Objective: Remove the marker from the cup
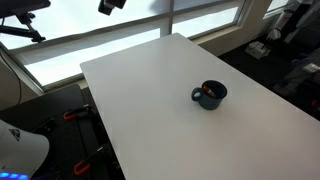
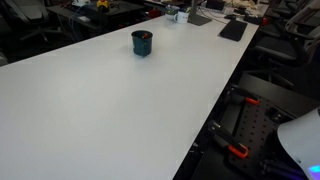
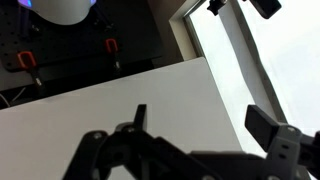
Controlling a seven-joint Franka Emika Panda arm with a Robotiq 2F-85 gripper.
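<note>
The marker (image 1: 207, 92) shows only as a faint reddish speck inside the cup (image 1: 211, 95). The cup stands upright on the white desk (image 1: 140, 90), so the marker is probably propped against its wall, within reach from above. In the wrist view the gripper (image 3: 198, 118) hangs released and empty over bare desk, and since that view shows no cup, I judge it must first travel across and line up overhead.
</note>
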